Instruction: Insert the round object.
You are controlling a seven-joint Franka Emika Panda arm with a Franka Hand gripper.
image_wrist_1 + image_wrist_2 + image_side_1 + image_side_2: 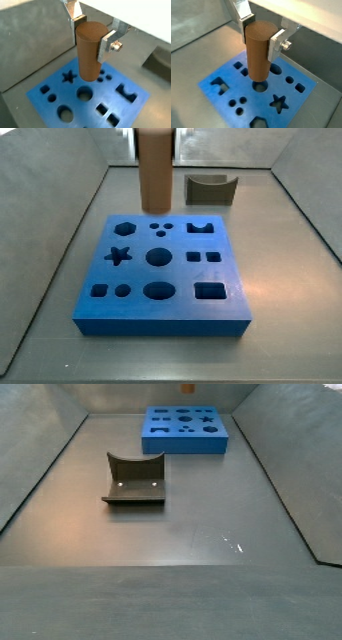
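Note:
My gripper (91,35) is shut on the round object (89,50), a smooth brown peg held upright by its top between the silver fingers (105,46). Both wrist views show this grip (261,35). The peg (258,50) hangs above the blue block (248,95), with its lower end close to the middle large round hole (260,86). In a side view the peg (155,168) is clear of the block (160,273), over its middle, and the gripper is cut off above. I can see only the peg's lower end, not the gripper, in the side view showing the block far away (187,446).
The dark fixture with a curved notch (210,190) stands on the floor behind the block, apart from it, and shows nearer in a side view (134,481). Grey sloping walls enclose the floor. The block has star, round, square and notched holes.

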